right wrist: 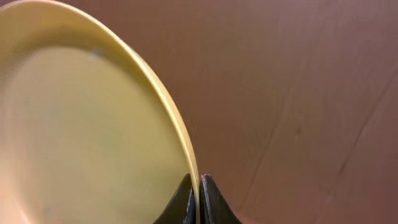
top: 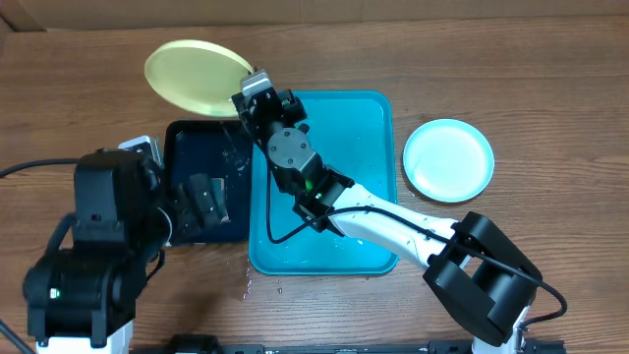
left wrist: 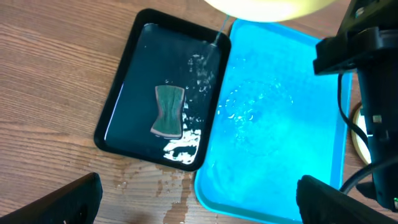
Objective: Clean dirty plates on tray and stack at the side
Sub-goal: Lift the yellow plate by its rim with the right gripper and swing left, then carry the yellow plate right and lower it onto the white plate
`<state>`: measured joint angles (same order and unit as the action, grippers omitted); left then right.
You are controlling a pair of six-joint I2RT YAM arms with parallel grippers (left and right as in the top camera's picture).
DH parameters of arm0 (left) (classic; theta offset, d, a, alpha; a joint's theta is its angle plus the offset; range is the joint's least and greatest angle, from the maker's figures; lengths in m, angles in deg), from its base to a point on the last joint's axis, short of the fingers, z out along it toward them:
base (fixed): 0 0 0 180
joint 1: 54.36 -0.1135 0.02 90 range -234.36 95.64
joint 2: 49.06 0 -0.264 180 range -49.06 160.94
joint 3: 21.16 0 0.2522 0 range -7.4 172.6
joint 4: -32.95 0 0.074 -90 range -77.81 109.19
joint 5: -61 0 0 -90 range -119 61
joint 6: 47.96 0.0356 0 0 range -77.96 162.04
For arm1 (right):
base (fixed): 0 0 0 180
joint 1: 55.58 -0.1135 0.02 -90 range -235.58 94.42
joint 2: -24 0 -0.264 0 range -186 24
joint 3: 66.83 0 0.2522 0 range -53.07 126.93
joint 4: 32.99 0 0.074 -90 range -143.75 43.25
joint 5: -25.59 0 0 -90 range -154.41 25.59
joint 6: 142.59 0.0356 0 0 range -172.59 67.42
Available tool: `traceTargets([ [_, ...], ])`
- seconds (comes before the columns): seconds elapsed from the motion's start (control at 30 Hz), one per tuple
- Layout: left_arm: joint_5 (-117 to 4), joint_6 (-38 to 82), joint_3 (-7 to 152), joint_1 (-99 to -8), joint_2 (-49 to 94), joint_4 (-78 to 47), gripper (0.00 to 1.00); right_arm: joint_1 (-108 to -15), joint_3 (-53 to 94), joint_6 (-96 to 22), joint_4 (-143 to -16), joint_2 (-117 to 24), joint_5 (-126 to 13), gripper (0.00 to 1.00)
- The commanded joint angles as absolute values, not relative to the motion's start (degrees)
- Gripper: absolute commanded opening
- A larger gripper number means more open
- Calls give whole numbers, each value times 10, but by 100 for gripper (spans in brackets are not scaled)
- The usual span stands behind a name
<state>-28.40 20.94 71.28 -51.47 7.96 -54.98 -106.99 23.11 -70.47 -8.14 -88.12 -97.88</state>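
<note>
One sponge (left wrist: 168, 112) in black tray (left wrist: 132, 71), blue tray (left wrist: 280, 155) wet, right hand (right wrist: 199, 186) grips plate (right wrist: 93, 124), left hand (top: 206, 202) released

Bright blue tray (top: 369, 138) in the middle, pale yellow-green plate (top: 197, 77) at the far left, light blue plate (top: 448, 160) on the right with a whitish centre. The smaller tray (left wrist: 118, 99) is glossy black, the sponge (left wrist: 168, 111) in it dull grey-green. The tabletop (top: 550, 69) is brown wood grain.

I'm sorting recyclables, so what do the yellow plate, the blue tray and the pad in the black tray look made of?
Yellow plate: likely plastic, thin smooth matte rim. Blue tray: likely moulded plastic, glossy, rounded corners. Pad: seemingly a grey-green sponge or scourer, dull surface.
</note>
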Motion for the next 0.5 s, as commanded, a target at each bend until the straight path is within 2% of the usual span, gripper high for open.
traceTargets([
  [0.0,-290,197,719,-513,80,-549,100,-1079,243,-753,-63,-877,-982,4],
  [0.2,-290,197,719,-513,92,-550,100,-1090,243,-747,-63,-877,-982,4],
  [0.33,-290,197,719,-513,108,-550,100,-1090,243,-695,-77,-877,-996,4],
  [0.4,-290,197,719,-513,117,-550,100,-1090,243,-631,-110,-877,-1023,4],
  [0.47,-290,197,719,-513,127,-550,100,-1085,243,-514,-189,-877,-1038,4],
])
